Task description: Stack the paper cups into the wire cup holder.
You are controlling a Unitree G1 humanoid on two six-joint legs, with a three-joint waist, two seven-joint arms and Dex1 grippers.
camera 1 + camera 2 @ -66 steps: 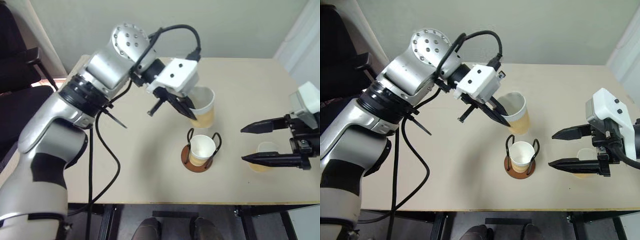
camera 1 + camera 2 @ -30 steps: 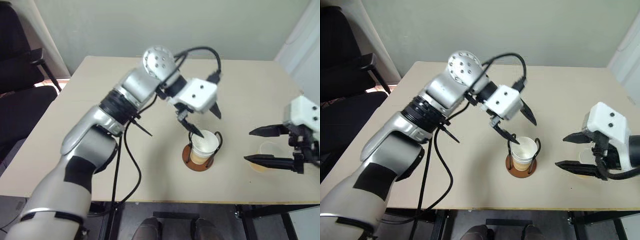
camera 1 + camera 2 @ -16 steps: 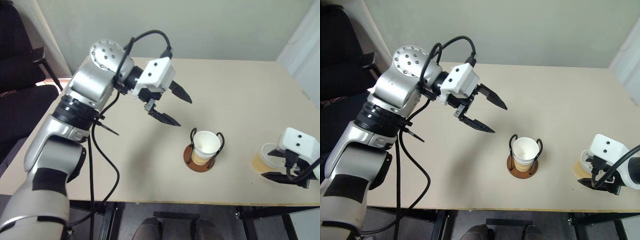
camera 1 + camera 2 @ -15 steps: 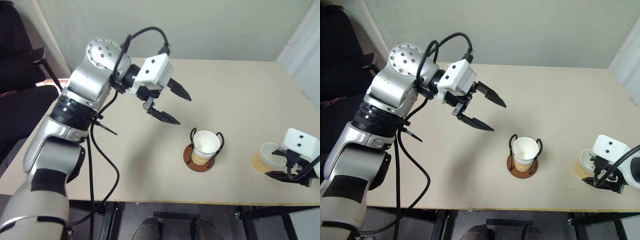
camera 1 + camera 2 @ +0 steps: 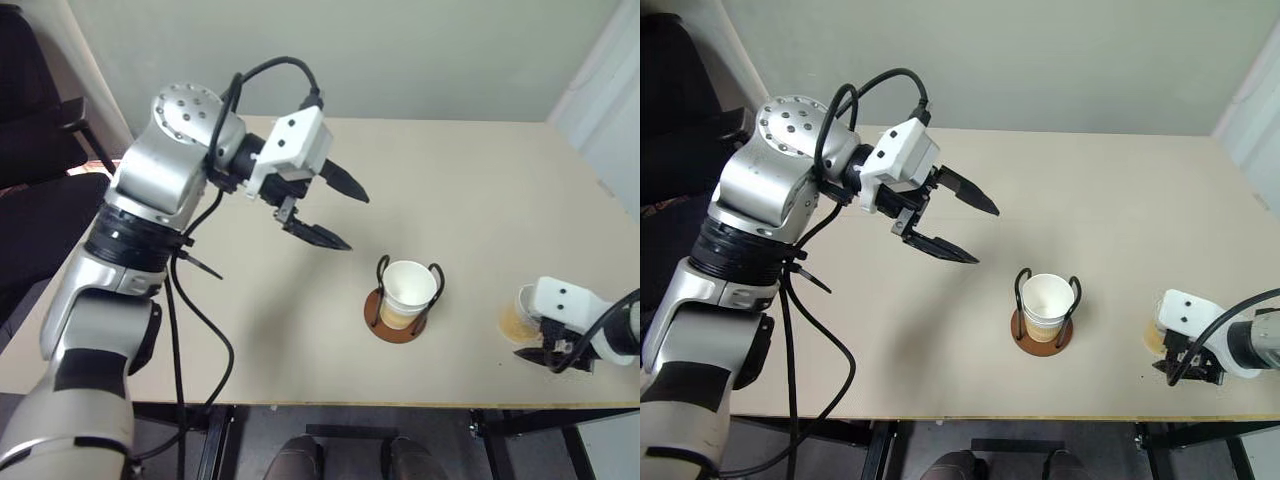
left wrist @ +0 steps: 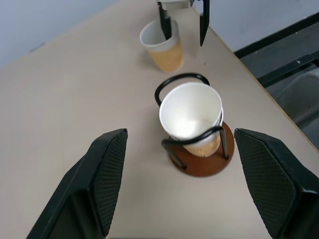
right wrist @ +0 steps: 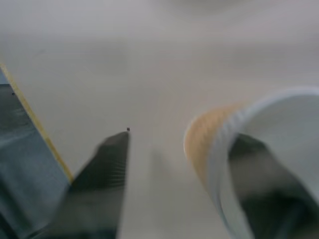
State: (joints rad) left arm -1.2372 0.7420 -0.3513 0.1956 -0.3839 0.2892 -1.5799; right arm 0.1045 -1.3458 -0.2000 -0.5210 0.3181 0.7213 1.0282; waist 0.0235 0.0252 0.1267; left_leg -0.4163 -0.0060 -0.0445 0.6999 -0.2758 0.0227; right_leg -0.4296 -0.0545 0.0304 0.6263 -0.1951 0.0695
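Note:
The wire cup holder (image 5: 395,327) stands on the table near its front middle, with nested paper cups (image 5: 409,285) upright between its black loops; the left wrist view looks down into the top cup (image 6: 191,110). My left gripper (image 5: 354,221) hangs open and empty above the table, up and to the left of the holder. Another paper cup (image 6: 160,46) stands at the table's front right. My right gripper (image 6: 183,24) is open and reaches down over it, one finger inside the cup and the other outside, a little off the wall (image 7: 202,142).
The tan table (image 5: 480,190) ends just in front of the holder and runs on well to the right of the loose cup. A black chair (image 5: 35,150) stands off the table's left side. A black cable (image 5: 195,320) loops from my left arm.
My left gripper has drawn back to the left from the holder, leaving a cup in it. My right gripper has dropped over the loose cup and its fingers have narrowed.

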